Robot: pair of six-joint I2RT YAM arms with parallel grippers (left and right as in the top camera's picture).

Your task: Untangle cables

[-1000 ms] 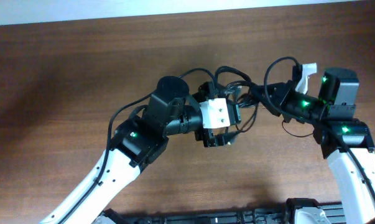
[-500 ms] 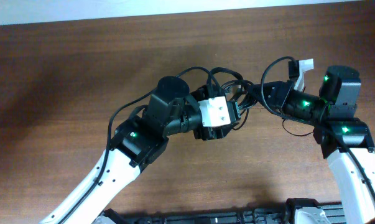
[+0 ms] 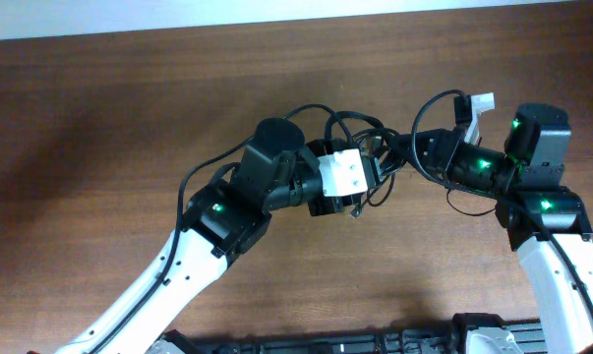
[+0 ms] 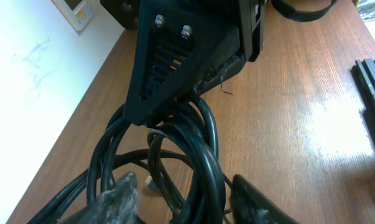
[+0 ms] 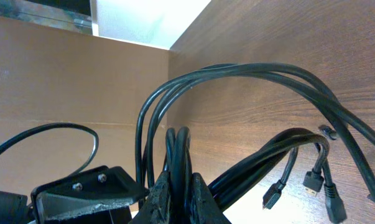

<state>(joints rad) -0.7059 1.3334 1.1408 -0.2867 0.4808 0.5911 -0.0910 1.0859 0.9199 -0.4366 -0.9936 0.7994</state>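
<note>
The cables (image 3: 360, 123) are a tangle of thin black cords hanging between my two grippers at the table's middle. My right gripper (image 3: 406, 149) is shut on a few strands (image 5: 180, 155); loops arch away above it, and small plugs (image 5: 313, 182) dangle at its right. My left gripper (image 3: 370, 182) is half open, its fingers (image 4: 187, 202) on either side of the looped bundle (image 4: 203, 143). The right gripper (image 4: 175, 56) shows just beyond, clamped on the same loops. The left gripper's body (image 5: 81, 190) shows at the lower left of the right wrist view.
The wooden table (image 3: 99, 118) runs back to a white wall (image 3: 276, 8). A black rail (image 3: 326, 344) lies along the front edge. The right arm's own wire (image 3: 436, 100) loops above its wrist near a white tag (image 3: 483, 102).
The left gripper has barely moved, still in the tangle. The right gripper turned a little early on, then held still with the cables.
</note>
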